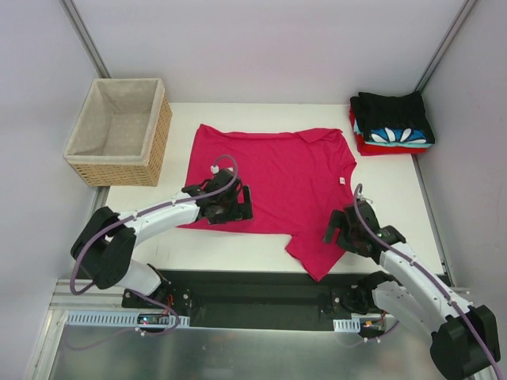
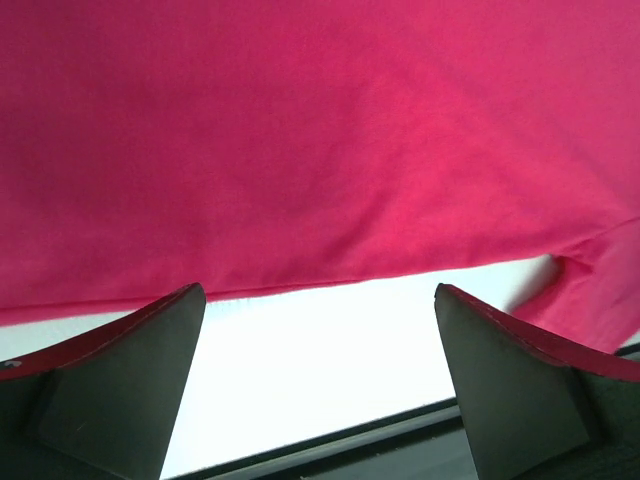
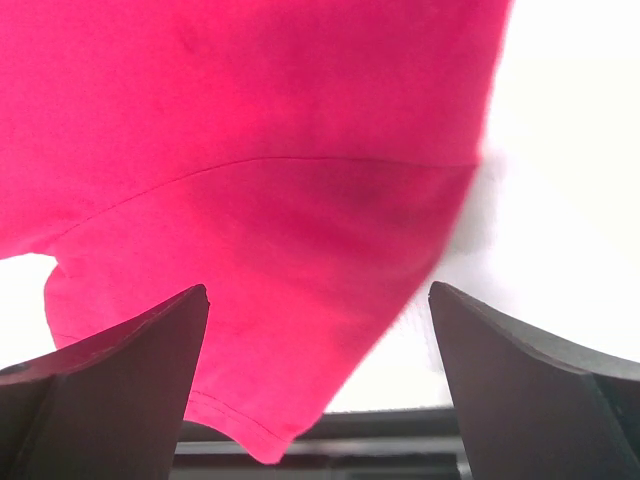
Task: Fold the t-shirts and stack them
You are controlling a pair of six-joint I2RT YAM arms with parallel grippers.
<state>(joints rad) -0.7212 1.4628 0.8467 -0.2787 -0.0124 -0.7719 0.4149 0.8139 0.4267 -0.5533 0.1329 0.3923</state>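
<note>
The crimson-pink t-shirt (image 1: 277, 178) lies spread on the white table, one sleeve (image 1: 317, 249) reaching the near edge. My left gripper (image 1: 230, 207) is open and empty over the shirt's near hem, which shows in the left wrist view (image 2: 300, 160). My right gripper (image 1: 342, 229) is open and empty beside the near sleeve, seen in the right wrist view (image 3: 290, 250). A stack of folded shirts (image 1: 392, 123), black on top, then blue-white patterned, then red, sits at the back right corner.
A woven wicker basket (image 1: 119, 131) with beige lining stands empty at the back left. The table's near edge is a black rail (image 1: 253, 289) between the arm bases. Grey walls close in the sides.
</note>
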